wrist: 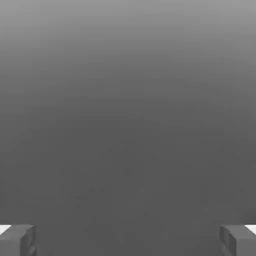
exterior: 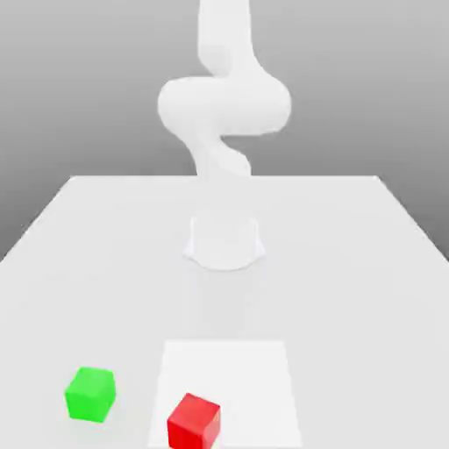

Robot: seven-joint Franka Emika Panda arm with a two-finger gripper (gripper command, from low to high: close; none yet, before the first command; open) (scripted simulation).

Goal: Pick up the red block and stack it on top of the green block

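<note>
The pincer (wrist: 128, 240) hangs wide apart, empty, as 2 blocks wait: red (exterior: 194, 423) on a white square (exterior: 237, 377), green (exterior: 90, 394) beside it. Grasping appears next, requiring a descent over the red block.

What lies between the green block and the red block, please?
Bare tabletop, then part of a white square, as the exterior view shows.

The exterior view's lower edge cuts off the red block (exterior: 193, 423) and the white sheet (exterior: 232, 377); its upper edge crops the arm (exterior: 225, 105).
</note>
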